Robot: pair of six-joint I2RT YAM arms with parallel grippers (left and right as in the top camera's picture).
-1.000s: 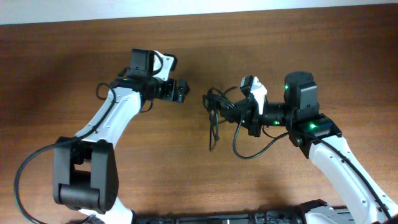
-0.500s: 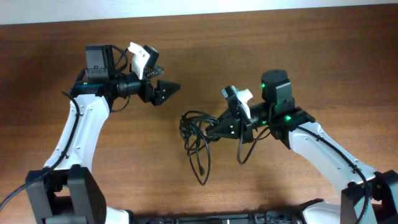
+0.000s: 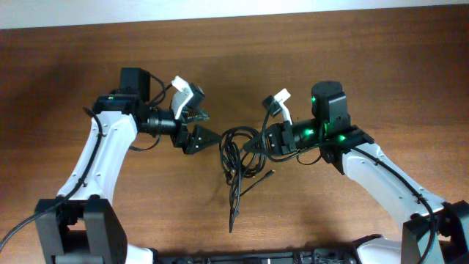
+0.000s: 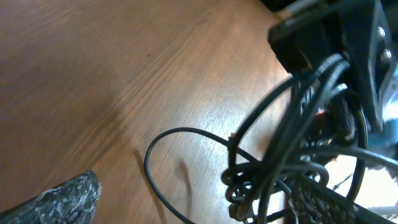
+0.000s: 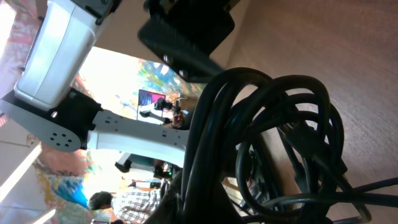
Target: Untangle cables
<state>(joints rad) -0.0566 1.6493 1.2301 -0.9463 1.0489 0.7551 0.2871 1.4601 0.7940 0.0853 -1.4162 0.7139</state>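
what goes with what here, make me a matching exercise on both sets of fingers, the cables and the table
Things:
1. left arm's black fingers
2. right arm's black fingers
3. tangled bundle of thin black cables
4. brown wooden table

States:
A. bunched loops, loose strands trailing away
B. open, holding nothing
C. lies beneath everything
D. shut on the tangle

Pairs: 1-B, 2-D, 3-A, 4-C
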